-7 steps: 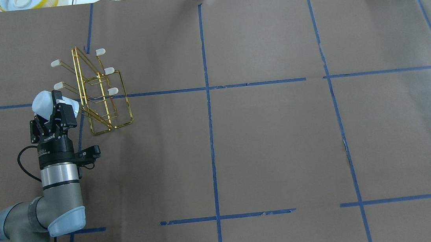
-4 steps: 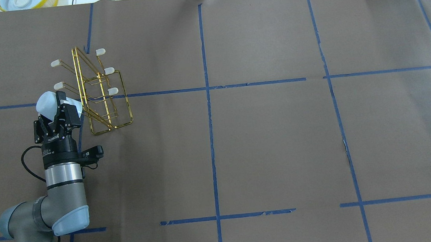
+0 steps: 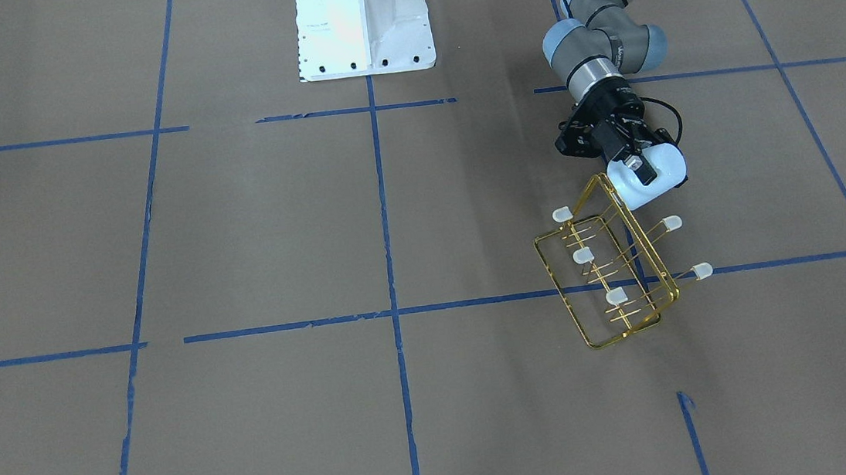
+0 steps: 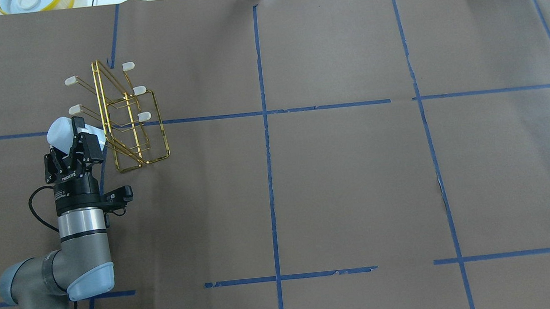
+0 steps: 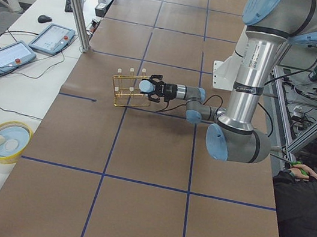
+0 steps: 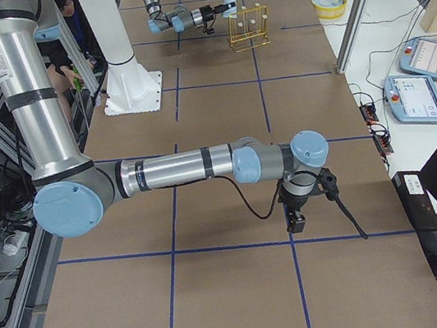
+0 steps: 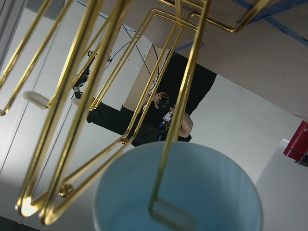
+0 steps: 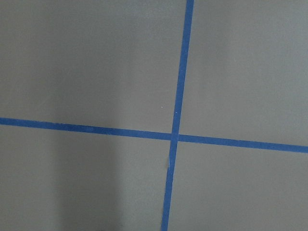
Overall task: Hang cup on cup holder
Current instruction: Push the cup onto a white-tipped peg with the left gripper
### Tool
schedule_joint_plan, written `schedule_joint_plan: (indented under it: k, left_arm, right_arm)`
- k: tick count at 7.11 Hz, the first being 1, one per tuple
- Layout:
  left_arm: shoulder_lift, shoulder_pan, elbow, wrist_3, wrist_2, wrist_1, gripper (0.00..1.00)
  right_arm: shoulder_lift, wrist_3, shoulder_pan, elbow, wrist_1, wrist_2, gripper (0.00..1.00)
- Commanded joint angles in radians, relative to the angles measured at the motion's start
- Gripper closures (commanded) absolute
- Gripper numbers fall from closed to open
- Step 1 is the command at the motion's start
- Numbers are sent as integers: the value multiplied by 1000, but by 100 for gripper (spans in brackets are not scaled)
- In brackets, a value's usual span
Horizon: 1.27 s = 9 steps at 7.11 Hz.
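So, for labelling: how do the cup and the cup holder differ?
The cup is solid pale blue plastic; the cup holder is open gold wire. The cup is much smaller than the cup holder. The cup is held in the left gripper, off the table; the cup holder stands on it. Both are on the robot's left.

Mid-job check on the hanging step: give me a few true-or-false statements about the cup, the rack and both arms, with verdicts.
1. The left gripper has its jaws shut on the cup. True.
2. The cup stands upright beside the cup holder. False: it is held in the air on its side, mouth toward the holder.
3. In the left wrist view, a capped prong reaches into the cup's mouth. True.
4. The right gripper hovers over the cup holder. False: it is far off, above a blue tape cross.
5. A second cup hangs on the holder. False: the other visible caps are bare.
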Motion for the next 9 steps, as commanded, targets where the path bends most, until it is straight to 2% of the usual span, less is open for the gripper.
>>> schedule_joint_plan:
  k: [1, 6, 7, 9]
  left_arm:
    - [2, -1, -2, -64, -4, 0, 0]
    - [13, -7, -31, -66, -2, -2, 0]
    - [19, -8, -72, -67, -4, -9, 0]
    - [127, -9, -172, -104, -4, -90, 0]
  right_arm:
    - [0, 0, 0, 0, 0, 0, 0]
    - [0, 0, -1, 0, 0, 0, 0]
    - [0, 0, 0, 0, 0, 0, 0]
    - [0, 0, 0, 0, 0, 0, 0]
